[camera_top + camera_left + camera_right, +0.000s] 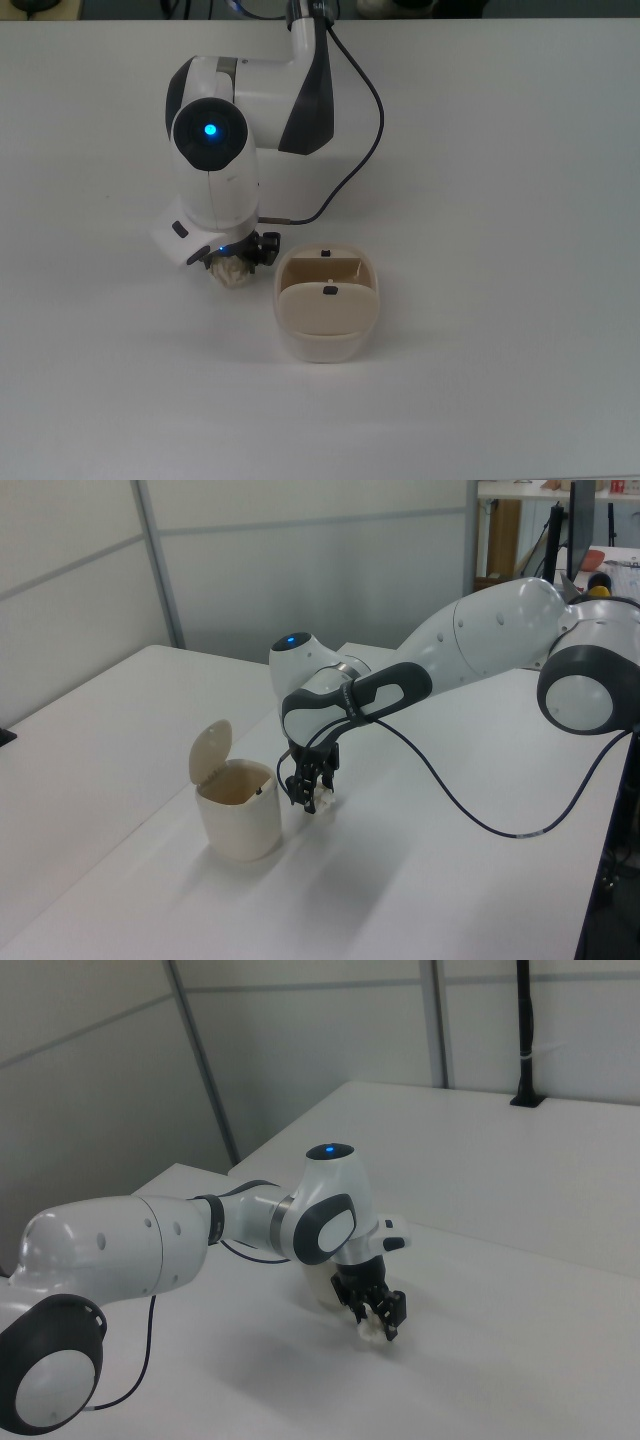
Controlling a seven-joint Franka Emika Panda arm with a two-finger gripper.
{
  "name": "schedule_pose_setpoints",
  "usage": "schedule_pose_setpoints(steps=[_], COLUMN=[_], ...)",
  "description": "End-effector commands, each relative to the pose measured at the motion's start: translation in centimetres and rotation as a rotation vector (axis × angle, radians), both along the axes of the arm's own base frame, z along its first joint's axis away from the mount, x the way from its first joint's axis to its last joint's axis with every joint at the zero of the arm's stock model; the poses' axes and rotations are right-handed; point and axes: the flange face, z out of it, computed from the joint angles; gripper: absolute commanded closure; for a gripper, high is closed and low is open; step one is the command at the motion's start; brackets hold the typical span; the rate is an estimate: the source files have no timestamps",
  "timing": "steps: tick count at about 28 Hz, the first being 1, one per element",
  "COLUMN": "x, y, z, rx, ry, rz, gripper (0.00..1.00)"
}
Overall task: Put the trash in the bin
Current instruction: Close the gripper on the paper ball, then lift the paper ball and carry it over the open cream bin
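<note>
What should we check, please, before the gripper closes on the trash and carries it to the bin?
1. Gripper down at the trash: ok, the fingers reach table level on either side of it in the left view.
2. Jaws open enough to take the trash: ok, a gap shows between the fingers in the right view.
3. Trash centred between the fingers: cannot tell, the arm hides much of it in the top view.
4. Bin lid up, opening free: ok.
5. Bin upright and clear of the gripper: ok, it stands just to the top view's right of the trash.
6. Cable clear of the bin: ok.
</note>
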Motion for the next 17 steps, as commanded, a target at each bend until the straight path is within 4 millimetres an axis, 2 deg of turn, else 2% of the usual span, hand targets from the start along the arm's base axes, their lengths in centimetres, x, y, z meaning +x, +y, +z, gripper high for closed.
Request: schedule_pose_setpoints(steps=[1,4,7,9,13,14,17], x=[0.0,0.0,-0.2,-0.4,-1.2,-1.5,-1.8], y=[-0.2,-0.3,-0.6,-0.8,-0.8,-0.3,0.7], z=[0.5,1.5,3.4,5.8,9.2,10.8,13.0], rx=[0.007,0.008,0.008,0.011,0.019,0.03,0.043], ry=[-0.02,-0.027,-0.049,-0.076,-0.083,-0.095,-0.123], rz=[-0.022,-0.026,-0.029,-0.032,-0.033,-0.028,-0.017], gripper=[0.48,0.48,0.48,0.48,0.45,0.45,0.45])
